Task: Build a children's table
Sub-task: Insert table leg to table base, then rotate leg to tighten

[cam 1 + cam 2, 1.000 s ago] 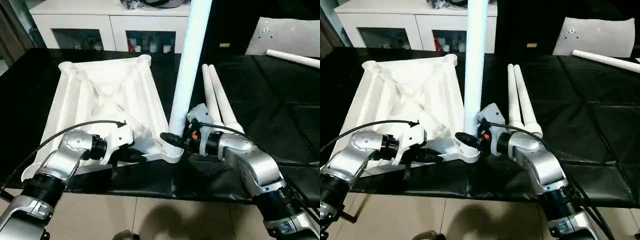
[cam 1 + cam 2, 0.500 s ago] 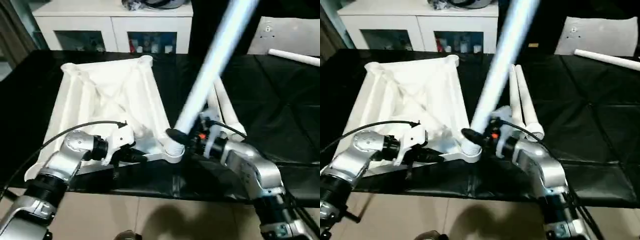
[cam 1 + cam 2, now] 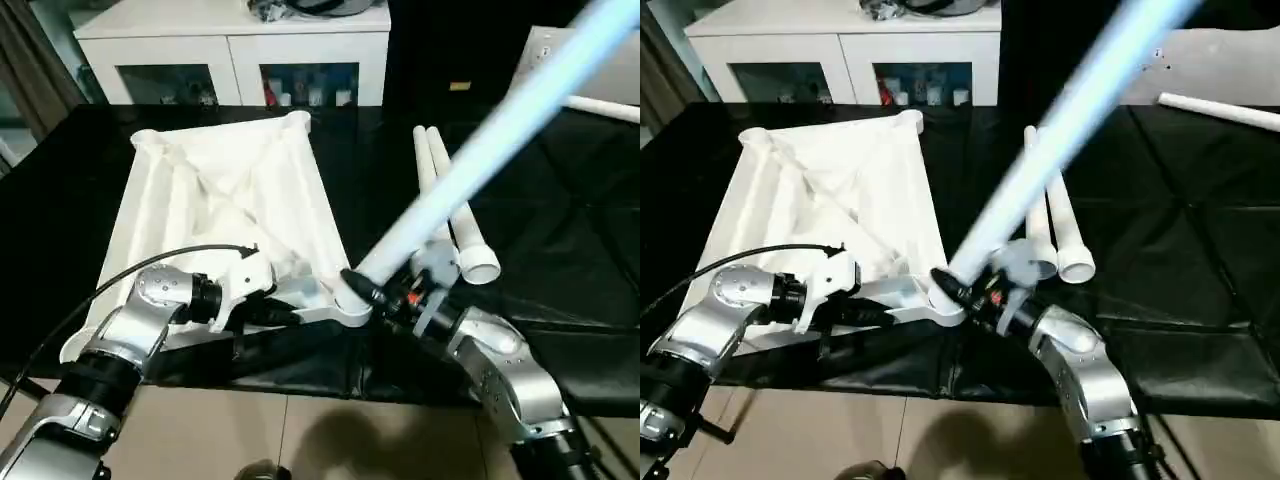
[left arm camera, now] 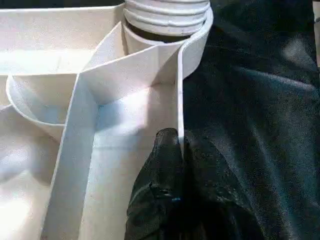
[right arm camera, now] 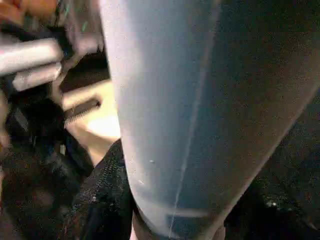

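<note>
- Left eye view — white table top (image 3: 225, 200) lies upside down on the black-covered work surface (image 3: 560, 250), ribbed underside up, filling the picture from about 9 to 12 o'clock of centre. White cabinet (image 3: 235, 55) with glass-fronted compartments stands behind it, at 12 o'clock.
- Left gripper (image 3: 290, 316) comes in from 8 o'clock and is clenched on the near rim of the table top, just beside the near corner socket (image 3: 347, 306).
- Right gripper (image 3: 368, 292) grasps the thick end of one leg (image 3: 480, 150) right at that socket. The leg is strongly tilted, running from the socket up toward 2 o'clock.
- Two spare legs (image 3: 450, 215) lie side by side on the black cover at about 2 o'clock of the socket, thick ends toward the robot. A further leg (image 3: 605, 106) lies far off at 2 o'clock, near a white panel (image 3: 545, 55).
- Right eye view — same layout; the tilted leg crosses in front of the two spare legs.
- Left wrist view — black fingers (image 4: 165, 165) pinch the thin upright rim wall of the table top, one finger either side. The socket, with the threaded end (image 4: 167, 12) of a leg seated in it, sits at 12 o'clock from the fingers.
- Right wrist view — the held leg fills the middle, close up; black finger material shows at its base, around 6 o'clock.
</note>
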Controlling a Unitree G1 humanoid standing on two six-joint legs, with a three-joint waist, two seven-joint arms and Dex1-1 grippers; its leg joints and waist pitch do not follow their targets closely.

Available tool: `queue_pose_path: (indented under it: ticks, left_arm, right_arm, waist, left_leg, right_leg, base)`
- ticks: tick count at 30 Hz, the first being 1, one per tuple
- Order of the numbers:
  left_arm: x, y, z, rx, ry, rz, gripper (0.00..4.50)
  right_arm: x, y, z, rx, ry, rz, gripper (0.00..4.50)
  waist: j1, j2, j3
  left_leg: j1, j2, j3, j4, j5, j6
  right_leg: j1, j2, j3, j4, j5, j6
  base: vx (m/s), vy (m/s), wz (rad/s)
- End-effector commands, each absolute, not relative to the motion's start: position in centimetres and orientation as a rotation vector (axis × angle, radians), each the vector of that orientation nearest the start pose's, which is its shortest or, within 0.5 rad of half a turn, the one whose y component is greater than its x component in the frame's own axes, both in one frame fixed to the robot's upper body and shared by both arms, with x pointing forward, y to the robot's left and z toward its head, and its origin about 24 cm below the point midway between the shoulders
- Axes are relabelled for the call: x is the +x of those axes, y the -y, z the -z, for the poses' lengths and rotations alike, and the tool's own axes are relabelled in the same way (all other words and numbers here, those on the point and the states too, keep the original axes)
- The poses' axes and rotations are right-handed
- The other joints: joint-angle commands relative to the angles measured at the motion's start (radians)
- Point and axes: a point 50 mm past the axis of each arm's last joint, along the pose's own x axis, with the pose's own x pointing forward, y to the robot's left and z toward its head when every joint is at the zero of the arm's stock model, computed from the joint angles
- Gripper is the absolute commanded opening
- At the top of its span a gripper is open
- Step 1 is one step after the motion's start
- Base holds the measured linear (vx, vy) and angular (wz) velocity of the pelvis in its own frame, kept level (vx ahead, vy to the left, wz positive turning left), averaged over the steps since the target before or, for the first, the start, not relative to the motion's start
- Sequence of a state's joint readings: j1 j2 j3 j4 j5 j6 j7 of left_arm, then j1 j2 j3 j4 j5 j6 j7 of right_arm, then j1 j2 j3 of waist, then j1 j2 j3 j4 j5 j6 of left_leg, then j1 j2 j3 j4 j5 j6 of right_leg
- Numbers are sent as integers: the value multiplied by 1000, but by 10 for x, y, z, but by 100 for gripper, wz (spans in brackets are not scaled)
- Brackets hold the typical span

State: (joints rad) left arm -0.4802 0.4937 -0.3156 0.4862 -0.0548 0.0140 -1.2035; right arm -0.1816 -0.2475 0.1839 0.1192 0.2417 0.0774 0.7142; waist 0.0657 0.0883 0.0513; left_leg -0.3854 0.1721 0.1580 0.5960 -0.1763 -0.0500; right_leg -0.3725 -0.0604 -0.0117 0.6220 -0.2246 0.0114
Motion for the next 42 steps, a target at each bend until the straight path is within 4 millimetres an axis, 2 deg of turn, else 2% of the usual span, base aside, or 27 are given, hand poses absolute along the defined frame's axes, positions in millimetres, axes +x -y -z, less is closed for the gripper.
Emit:
queue_pose_path:
  ticks: [1, 2, 4, 5, 7, 9, 10, 12, 14, 15, 18, 20, 22, 24, 25, 27, 28, 29, 31, 33, 34, 35, 36, 37, 39, 40, 42]
  left_arm:
    - [304, -167, -61, 531, -360, 1285, 0]
    - [303, -167, -60, 557, -370, 1295, 0]
    - [302, -167, -59, 596, -386, 1315, 0]
    - [302, -167, -60, 604, -388, 1319, 0]
    - [302, -166, -60, 625, -390, 1334, 0]
    - [302, -165, -62, 638, -387, 1357, 0]
    - [303, -165, -63, 642, -383, 1367, 0]
    - [304, -165, -66, 647, -377, 1378, 0]
    - [308, -164, -71, 654, -368, 1392, 0]
    - [309, -164, -72, 654, -367, 1392, 0]
    - [315, -165, -76, 655, -362, 1383, 0]
    - [321, -168, -80, 658, -362, 1360, 0]
    - [328, -171, -83, 663, -368, 1330, 0]
    - [330, -173, -83, 666, -370, 1320, 0]
    - [333, -176, -85, 673, -382, 1298, 0]
    - [335, -178, -85, 673, -386, 1288, 0]
    - [336, -180, -85, 677, -391, 1280, 0]
    - [336, -180, -85, 677, -391, 1280, 0]
    - [336, -186, -84, 679, -408, 1263, 0]
    - [336, -187, -83, 677, -411, 1261, 0]
    - [335, -191, -82, 678, -418, 1255, 0]
    - [335, -191, -82, 678, -419, 1254, 0]
    - [334, -194, -81, 679, -424, 1248, 0]
    - [332, -197, -80, 677, -429, 1239, 0]
    - [331, -198, -80, 668, -429, 1232, 0]
    - [329, -201, -79, 647, -427, 1219, 0]
    - [322, -203, -78, 616, -423, 1206, 0]
  right_arm:
    - [249, 131, -4, -102, -334, -902, 191]
    - [251, 129, -5, -141, -342, -933, 191]
    - [254, 127, -7, -186, -363, -989, 191]
    - [255, 126, -8, -190, -367, -1001, 191]
    - [258, 123, -9, -203, -375, -1034, 190]
    - [262, 120, -10, -210, -386, -1074, 190]
    - [264, 118, -11, -210, -392, -1097, 190]
    - [266, 116, -13, -198, -404, -1128, 190]
    - [267, 113, -14, -174, -433, -1197, 190]
    - [267, 113, -14, -167, -441, -1212, 190]
    - [259, 111, -12, -138, -488, -1296, 190]
    - [249, 109, -10, -108, -530, -1367, 190]
    - [243, 106, -7, -110, -545, -1397, 190]
    - [242, 105, -6, -113, -549, -1404, 190]
    - [243, 102, -6, -115, -538, -1390, 190]
    - [244, 101, -6, -116, -531, -1380, 190]
    - [245, 99, -6, -117, -525, -1370, 190]
    - [245, 99, -6, -117, -525, -1370, 190]
    - [250, 94, -8, -118, -499, -1331, 190]
    - [252, 93, -8, -119, -494, -1324, 190]
    - [254, 91, -9, -121, -484, -1315, 190]
    - [254, 91, -9, -121, -482, -1314, 190]
    - [255, 90, -9, -125, -476, -1307, 190]
    - [257, 88, -10, -134, -467, -1296, 190]
    - [259, 88, -9, -141, -459, -1281, 190]
    - [263, 87, -9, -147, -445, -1248, 190]
    - [268, 86, -10, -143, -429, -1197, 190]
  waist:
    - [-8, 1, -41]
    - [-10, -10, -39]
    - [-11, -18, -37]
    - [-12, -15, -36]
    - [-15, -21, -33]
    - [-16, -22, -33]
    - [-21, -33, -25]
    - [-22, -30, -24]
    - [-23, -40, -15]
    - [-23, -40, -15]
    - [-18, -43, -12]
    - [-13, -45, -16]
    - [-9, -39, -15]
    - [-11, -42, -16]
    - [-11, -35, -16]
    - [-13, -39, -13]
    - [-15, -35, -11]
    - [-15, -36, -9]
    - [-16, -36, -4]
    - [-17, -37, 6]
    - [-16, -39, 11]
    - [-16, -44, 10]
    - [-15, -42, 11]
    - [-16, -47, 9]
    - [-18, -45, 7]
    - [-18, -49, 4]
    - [-23, -47, 1]
  left_leg:
    - [27, 50, -16, -98, -382, -35]
    - [26, 50, -15, -99, -384, -31]
    - [23, 52, -16, -101, -356, -17]
    - [25, 52, -14, -100, -352, -13]
    - [26, 53, -13, -104, -365, -16]
    - [26, 53, -14, -106, -376, -22]
    - [24, 52, -14, -109, -391, -22]
    - [29, 52, -14, -109, -405, -26]
    - [30, 53, -12, -112, -409, -25]
    - [30, 53, -12, -112, -409, -25]
    - [27, 56, -7, -113, -343, -15]
    - [26, 56, -4, -108, -275, 1]
    - [23, 55, -3, -104, -235, 10]
    - [22, 54, -3, -103, -220, 15]
    - [24, 53, -2, -102, -221, 18]
    - [24, 54, -2, -105, -234, 16]
    - [23, 54, -2, -108, -259, 11]
    - [26, 56, -2, -111, -279, 6]
    - [30, 59, -3, -118, -342, -15]
    - [33, 59, -5, -125, -396, -31]
    - [39, 59, -7, -128, -443, -43]
    - [44, 61, -9, -128, -459, -47]
    - [47, 62, -12, -131, -468, -52]
    - [45, 64, -14, -132, -449, -51]
    - [34, 64, -14, -138, -404, -50]
    - [34, 63, -11, -137, -383, -44]
    - [27, 63, -11, -138, -354, -41]
  right_leg:
    - [7, -73, 35, -89, -259, -202]
    - [7, -72, 36, -92, -265, -201]
    - [10, -73, 36, -90, -266, -194]
    - [6, -73, 37, -92, -267, -193]
    - [4, -71, 37, -96, -263, -191]
    - [4, -70, 36, -94, -260, -192]
    - [2, -70, 37, -96, -279, -190]
    - [-1, -70, 39, -99, -301, -189]
    - [-5, -71, 40, -104, -320, -186]
    - [-5, -71, 40, -104, -320, -186]
    - [-1, -69, 40, -100, -227, -195]
    - [5, -66, 37, -90, -103, -213]
    - [10, -66, 34, -82, -17, -229]
    - [14, -66, 31, -78, 41, -239]
    - [14, -65, 30, -78, 58, -243]
    - [17, -68, 29, -79, 45, -250]
    - [17, -70, 30, -83, 0, -249]
    - [15, -71, 31, -88, -36, -247]
    - [10, -75, 36, -97, -167, -239]
    - [3, -77, 40, -106, -279, -220]
    - [-1, -81, 44, -115, -388, -199]
    - [-4, -84, 47, -120, -435, -190]
    - [-7, -87, 51, -125, -482, -174]
    - [-5, -88, 53, -125, -473, -170]
    - [3, -84, 48, -118, -409, -172]
    - [4, -81, 47, -116, -362, -179]
    - [8, -85, 45, -109, -322, -198]
  base:
    - [0, 0, 0]
    - [0, 0, 0]
    - [0, 0, 0]
    - [0, 0, 0]
    - [0, 0, 0]
    - [0, 0, 0]
    - [0, 0, 0]
    - [0, 0, 0]
    - [0, 0, 0]
    - [0, 0, 0]
    - [0, 0, 0]
    - [0, 0, 0]
    - [25, 3, -1]
    - [25, 3, -1]
    - [0, 0, 0]
    - [0, 0, 0]
    - [0, 0, 0]
    - [0, 0, 0]
    - [0, 0, 0]
    - [0, 0, 0]
    - [0, 0, 0]
    - [0, 0, 0]
    - [0, 0, 0]
    - [0, 0, 0]
    - [0, 0, 0]
    - [0, 0, 0]
    - [0, 0, 0]
